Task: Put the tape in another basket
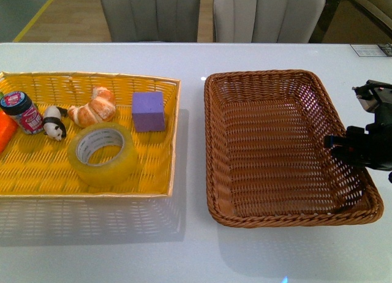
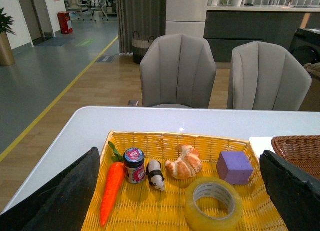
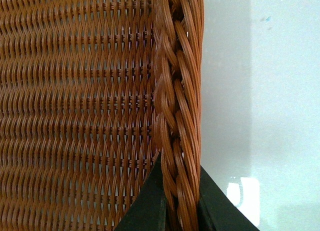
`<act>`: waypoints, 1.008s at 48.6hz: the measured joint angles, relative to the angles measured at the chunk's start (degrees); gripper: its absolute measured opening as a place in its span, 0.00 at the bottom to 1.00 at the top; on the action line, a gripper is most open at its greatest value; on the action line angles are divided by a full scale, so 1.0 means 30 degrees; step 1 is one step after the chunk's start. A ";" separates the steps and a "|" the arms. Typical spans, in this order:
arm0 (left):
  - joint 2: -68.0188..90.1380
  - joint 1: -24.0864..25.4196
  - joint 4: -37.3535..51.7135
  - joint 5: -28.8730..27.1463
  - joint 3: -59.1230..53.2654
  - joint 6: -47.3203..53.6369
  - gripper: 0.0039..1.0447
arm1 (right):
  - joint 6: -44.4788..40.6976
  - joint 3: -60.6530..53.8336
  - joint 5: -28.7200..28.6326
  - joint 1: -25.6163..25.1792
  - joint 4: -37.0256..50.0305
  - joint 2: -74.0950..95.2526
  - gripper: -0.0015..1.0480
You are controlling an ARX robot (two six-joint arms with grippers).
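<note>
The tape [image 1: 101, 152], a wide yellowish roll with a white core, lies flat in the yellow basket [image 1: 153, 82] near its front right. It also shows in the left wrist view [image 2: 214, 204] between my left gripper's two black fingers [image 2: 65, 196], which stand wide open above it. The left gripper is out of the front view. The dark brown wicker basket [image 1: 269, 81] stands empty on the right. My right gripper [image 1: 343, 145] is shut on its right rim; the right wrist view shows the braided rim [image 3: 175, 91] pinched between the two black fingers [image 3: 145, 211].
In the yellow basket [image 2: 150, 138] lie a purple cube [image 1: 148, 111], a croissant [image 1: 93, 107], a panda figure [image 1: 54, 122], a small jar [image 1: 22, 111] and a carrot [image 2: 112, 188]. Two grey chairs [image 1: 150, 13] stand behind the white table [image 1: 196, 258].
</note>
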 joint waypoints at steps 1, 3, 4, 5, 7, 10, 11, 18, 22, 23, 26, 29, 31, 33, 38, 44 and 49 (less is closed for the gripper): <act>0.0000 0.0000 0.0000 0.0000 0.0000 0.0000 0.92 | 0.0058 0.0000 0.0029 0.0102 0.0015 0.0044 0.04; 0.0000 0.0000 0.0000 0.0000 0.0000 0.0000 0.92 | 0.0189 0.0000 0.0087 0.0284 0.0080 0.0109 0.04; 0.0000 0.0000 0.0000 0.0000 0.0000 0.0000 0.92 | 0.0284 0.0000 0.0131 0.0401 0.0124 0.0160 0.04; 0.0000 0.0000 0.0000 0.0000 0.0000 0.0000 0.92 | 0.0386 -0.0007 0.0175 0.0503 0.0146 0.0189 0.04; 0.0000 0.0000 0.0000 0.0000 0.0000 0.0000 0.92 | 0.0488 -0.0007 0.0226 0.0641 0.0211 0.0233 0.04; 0.0000 0.0000 0.0000 0.0000 0.0000 0.0000 0.92 | 0.0503 -0.0007 0.0481 0.0860 0.0328 0.0321 0.04; 0.0000 0.0000 0.0000 0.0000 0.0000 0.0000 0.92 | 0.0488 -0.0015 0.0561 0.0911 0.0386 0.0350 0.04; 0.0000 0.0000 0.0000 0.0000 0.0000 0.0000 0.92 | 0.0342 -0.0226 0.0976 0.1078 0.0780 0.0437 0.24; 0.0000 0.0000 0.0000 0.0000 0.0000 0.0000 0.92 | 0.0335 -0.0437 0.0954 0.1013 0.1129 0.0357 0.34; 0.0000 0.0000 0.0000 0.0000 0.0000 0.0000 0.92 | 0.0335 -0.0532 0.0947 0.0969 0.1253 0.0284 0.37; 0.0000 0.0000 0.0000 0.0000 0.0000 0.0007 0.92 | 0.0160 -0.0867 0.1129 0.0852 0.1668 -0.0022 0.46; 0.0000 0.0000 0.0000 0.0000 0.0000 0.0000 0.92 | -0.0262 -0.1362 0.1661 0.0670 0.2200 -0.0612 0.56; 0.0000 0.0000 0.0000 0.0000 0.0000 0.0000 0.92 | -0.0597 -0.1778 0.2237 0.0546 0.2652 -0.1202 0.62; 0.0000 0.0000 0.0000 0.0000 0.0000 0.0000 0.92 | -0.0903 -0.2280 0.2499 0.0430 0.3220 -0.1916 0.69; 0.0000 0.0000 0.0000 0.0000 0.0000 0.0000 0.92 | -0.1377 -0.3599 0.2601 0.0175 0.4503 -0.3876 0.83; 0.0000 0.0000 0.0000 0.0000 0.0000 0.0000 0.92 | -0.1865 -0.5413 0.2667 -0.0007 0.5617 -0.6594 0.92; 0.0000 0.0000 0.0000 0.0000 0.0000 0.0000 0.92 | -0.2040 -0.7133 0.2645 -0.0197 0.5814 -0.9449 0.91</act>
